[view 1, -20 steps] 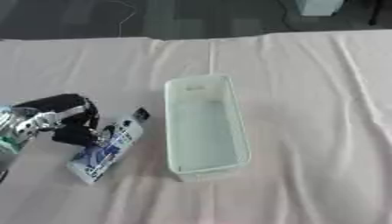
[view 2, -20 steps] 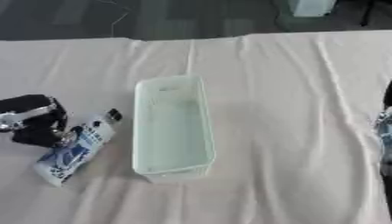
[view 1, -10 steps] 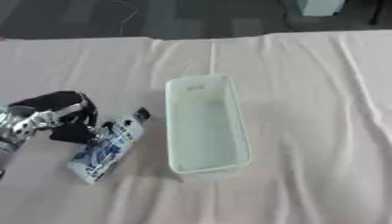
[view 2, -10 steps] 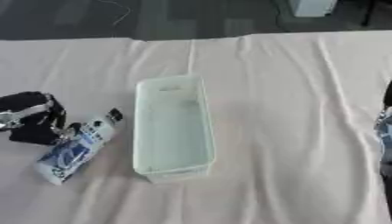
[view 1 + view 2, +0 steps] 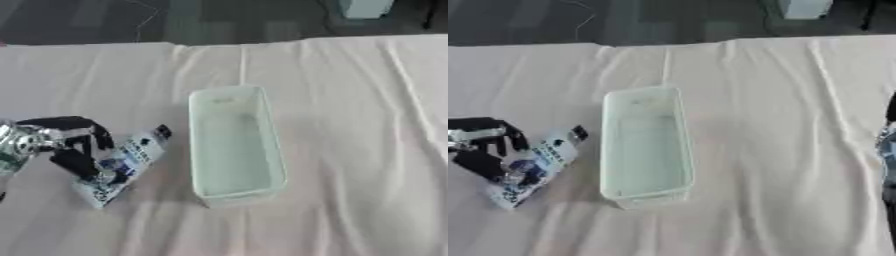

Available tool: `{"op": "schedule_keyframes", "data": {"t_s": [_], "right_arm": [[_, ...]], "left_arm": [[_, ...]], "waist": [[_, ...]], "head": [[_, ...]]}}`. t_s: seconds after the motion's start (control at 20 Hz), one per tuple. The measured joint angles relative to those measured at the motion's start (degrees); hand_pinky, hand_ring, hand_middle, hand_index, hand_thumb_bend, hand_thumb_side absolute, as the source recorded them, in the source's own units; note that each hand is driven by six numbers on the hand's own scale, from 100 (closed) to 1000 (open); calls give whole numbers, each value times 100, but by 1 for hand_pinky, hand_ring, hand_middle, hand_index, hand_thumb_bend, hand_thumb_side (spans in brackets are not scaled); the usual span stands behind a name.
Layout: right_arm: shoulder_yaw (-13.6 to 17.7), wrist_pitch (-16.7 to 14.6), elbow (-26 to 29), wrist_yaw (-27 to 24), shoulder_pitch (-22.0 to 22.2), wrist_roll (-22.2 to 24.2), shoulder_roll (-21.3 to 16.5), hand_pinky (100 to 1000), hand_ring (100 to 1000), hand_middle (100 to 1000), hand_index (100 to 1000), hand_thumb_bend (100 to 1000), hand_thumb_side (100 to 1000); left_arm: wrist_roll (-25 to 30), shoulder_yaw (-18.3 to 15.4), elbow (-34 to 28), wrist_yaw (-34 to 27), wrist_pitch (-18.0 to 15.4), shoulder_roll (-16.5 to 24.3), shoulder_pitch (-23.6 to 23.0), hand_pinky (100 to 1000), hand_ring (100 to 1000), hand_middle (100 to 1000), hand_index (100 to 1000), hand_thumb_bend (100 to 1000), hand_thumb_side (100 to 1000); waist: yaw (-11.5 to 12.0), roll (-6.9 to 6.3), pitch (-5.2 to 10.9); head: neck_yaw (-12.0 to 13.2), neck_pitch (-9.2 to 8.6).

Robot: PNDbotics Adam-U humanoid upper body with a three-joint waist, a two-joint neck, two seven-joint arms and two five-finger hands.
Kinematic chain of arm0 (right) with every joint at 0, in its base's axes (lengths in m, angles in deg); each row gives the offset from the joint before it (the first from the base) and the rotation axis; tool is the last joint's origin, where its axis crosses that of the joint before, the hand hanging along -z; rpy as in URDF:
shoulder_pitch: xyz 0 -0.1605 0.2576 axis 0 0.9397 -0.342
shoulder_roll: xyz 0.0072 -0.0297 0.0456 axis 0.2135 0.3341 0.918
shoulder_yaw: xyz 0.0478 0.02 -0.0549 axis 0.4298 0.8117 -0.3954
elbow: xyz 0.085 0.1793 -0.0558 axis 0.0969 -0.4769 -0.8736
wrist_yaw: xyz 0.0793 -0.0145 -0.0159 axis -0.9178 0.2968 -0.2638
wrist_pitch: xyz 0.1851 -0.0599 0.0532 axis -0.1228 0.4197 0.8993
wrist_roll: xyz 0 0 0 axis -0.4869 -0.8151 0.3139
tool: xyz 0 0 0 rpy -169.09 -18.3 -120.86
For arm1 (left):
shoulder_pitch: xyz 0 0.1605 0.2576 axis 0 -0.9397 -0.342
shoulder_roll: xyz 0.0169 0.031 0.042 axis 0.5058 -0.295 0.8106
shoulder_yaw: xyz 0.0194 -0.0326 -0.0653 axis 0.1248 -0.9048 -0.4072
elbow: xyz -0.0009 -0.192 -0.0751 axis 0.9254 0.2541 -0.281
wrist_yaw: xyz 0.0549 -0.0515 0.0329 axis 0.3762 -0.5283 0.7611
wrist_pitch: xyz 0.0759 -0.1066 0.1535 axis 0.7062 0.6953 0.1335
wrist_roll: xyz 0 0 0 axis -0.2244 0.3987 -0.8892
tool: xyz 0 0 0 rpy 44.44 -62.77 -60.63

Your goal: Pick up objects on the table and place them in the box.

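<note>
A white tube (image 5: 127, 161) with blue print and a black cap lies flat on the cloth, its cap pointing up and to the right toward the box. My left hand (image 5: 54, 142) is at the tube's left side. Its curled fingers (image 5: 94, 136) reach over the tube's lower half and its thumb (image 5: 77, 164) presses in from below. The clear plastic box (image 5: 234, 144) stands just right of the tube, long side running away from me, with nothing inside. Only a blurred black and silver sliver of my right hand (image 5: 887, 150) shows at the right edge of the right eye view.
A pale pink cloth (image 5: 350, 110) with soft folds covers the table. Beyond its far edge lies a dark floor with a pale object (image 5: 363, 7) at the top right.
My left hand has sunk slightly lower against the tube, fingers opening wider around it. The tube and the box have stayed where they were.
</note>
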State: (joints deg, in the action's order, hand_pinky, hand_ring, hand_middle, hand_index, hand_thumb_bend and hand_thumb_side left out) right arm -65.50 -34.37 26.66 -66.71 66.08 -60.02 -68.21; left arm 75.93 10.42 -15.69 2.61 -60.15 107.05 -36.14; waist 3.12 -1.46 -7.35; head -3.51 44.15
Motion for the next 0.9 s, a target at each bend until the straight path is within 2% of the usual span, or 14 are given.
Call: {"op": "schedule_keyframes", "data": {"t_s": [0.4,0.65,0.7,0.75,0.8,0.85,0.9], "right_arm": [[0,-1,0,0,-3,-1,0,160,318,408,532,100,1000],[0,-1,0,0,-6,-2,0,160,317,408,532,100,1000],[0,-2,0,0,-8,-2,0,160,317,408,532,100,1000],[0,-2,0,0,-8,-2,0,160,317,408,532,100,1000],[0,-2,0,0,-9,-2,0,160,317,408,532,100,1000],[0,-2,0,0,-9,-2,0,160,317,408,532,100,1000],[0,-2,0,0,-9,-2,0,160,317,408,532,100,1000]], "left_arm": [[268,3,281,323,-17,-100,37,564,730,759,835,587,473],[290,9,436,583,-72,-140,45,566,728,760,831,567,444],[286,9,466,637,-93,-143,45,538,702,751,824,550,435],[291,8,493,704,-114,-145,46,509,677,733,811,525,427],[291,6,517,767,-139,-146,46,426,613,690,785,463,414],[290,-2,530,821,-163,-148,46,361,565,646,754,376,412],[275,-7,532,863,-185,-148,45,297,516,592,703,237,431]], "waist": [[-22,0,0],[-45,0,0],[-51,0,0],[-53,0,-1],[-53,0,-1],[-53,0,-4],[-53,0,-12]], "head": [[-1,0],[-1,0],[-1,0],[-1,0],[-1,0],[-1,0],[-1,0]]}}
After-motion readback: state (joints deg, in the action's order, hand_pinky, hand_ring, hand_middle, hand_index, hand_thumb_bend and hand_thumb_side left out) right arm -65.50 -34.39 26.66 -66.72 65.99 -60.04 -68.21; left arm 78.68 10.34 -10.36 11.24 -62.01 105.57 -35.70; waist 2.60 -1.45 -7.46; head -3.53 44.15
